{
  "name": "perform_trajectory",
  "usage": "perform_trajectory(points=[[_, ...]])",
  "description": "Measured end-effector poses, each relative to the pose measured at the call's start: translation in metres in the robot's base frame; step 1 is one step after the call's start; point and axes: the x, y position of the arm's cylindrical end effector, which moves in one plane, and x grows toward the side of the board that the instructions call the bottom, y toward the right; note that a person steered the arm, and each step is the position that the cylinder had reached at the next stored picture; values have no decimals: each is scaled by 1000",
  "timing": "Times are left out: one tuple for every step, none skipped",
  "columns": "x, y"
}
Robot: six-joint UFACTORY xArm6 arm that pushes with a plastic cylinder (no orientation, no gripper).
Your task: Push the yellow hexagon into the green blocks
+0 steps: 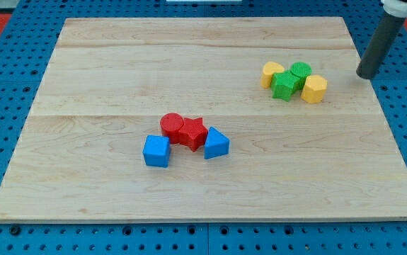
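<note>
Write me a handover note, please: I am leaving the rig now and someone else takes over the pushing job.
Tool: my tip is at the view's right edge of the light wooden board, right of and slightly above the yellow and green cluster, touching no block.
Job's things: the yellow hexagon block sits against the right side of the green star-shaped block and the green round block. A second yellow block, shape unclear, is on their left.
Done: the hexagon appears to be in contact with the green blocks already.
Left: probably nothing, at most a small nudge leftward.
</note>
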Motion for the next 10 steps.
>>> perform_trajectory(points=[[16,-27],[16,-68],[20,-61],[22,-55],[28,-55],[49,-66],[49,-91],[49,-94],[49,-95],[49,-95]])
